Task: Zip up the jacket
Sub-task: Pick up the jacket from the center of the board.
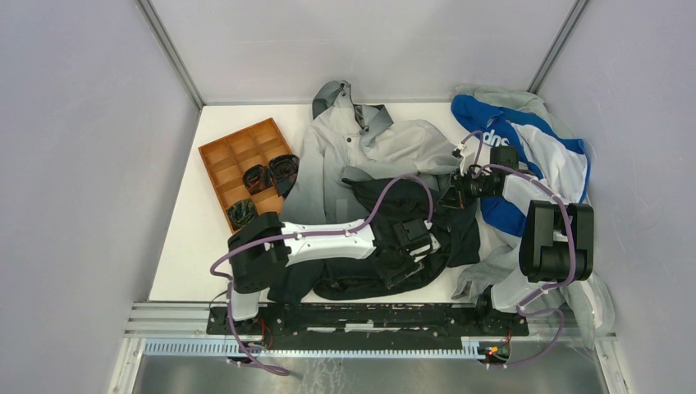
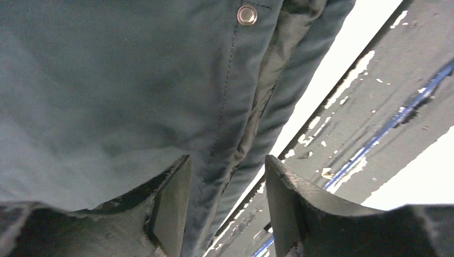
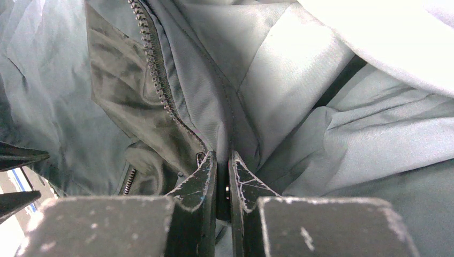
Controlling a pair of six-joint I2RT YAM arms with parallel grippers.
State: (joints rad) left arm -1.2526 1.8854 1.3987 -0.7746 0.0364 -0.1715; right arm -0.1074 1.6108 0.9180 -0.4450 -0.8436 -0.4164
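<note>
Two risks are standing out for us. Our left gripper [image 2: 226,161] is hovering at the dark hem of the jacket [image 1: 361,148], its jaws standing apart with the front edge and its stitched seam running between them. If they are closing on loose cloth rather than on the foot of the zipper, we judge that the two halves will not be meeting and the slider will have nothing to start on. We are not finding a slider or pull in any view, so we cannot tell where it is sitting. Our right gripper [image 3: 222,155] is pinching a fold of the jacket just beside the zipper teeth [image 3: 155,69], jaws almost together on the cloth. The fabric around it is bunching, so a pull from here could be dragging lining into the teeth or slipping off the thin fold. The jacket is lying in the middle of the table [image 1: 185,246], pale hood [image 1: 336,94] at the far side, dark hem crumpled at the near edge under the left arm [image 1: 328,242]. Counting, we are seeing one jacket, two runs of teeth, one snap stud [image 2: 247,14] in the left wrist view, one blue-and-white garment [image 1: 542,156] just beside the jacket on the right, one wooden tray [image 1: 220,160] on the left, three dark rolled items [image 1: 283,167] resting on it, and two arms.
</note>
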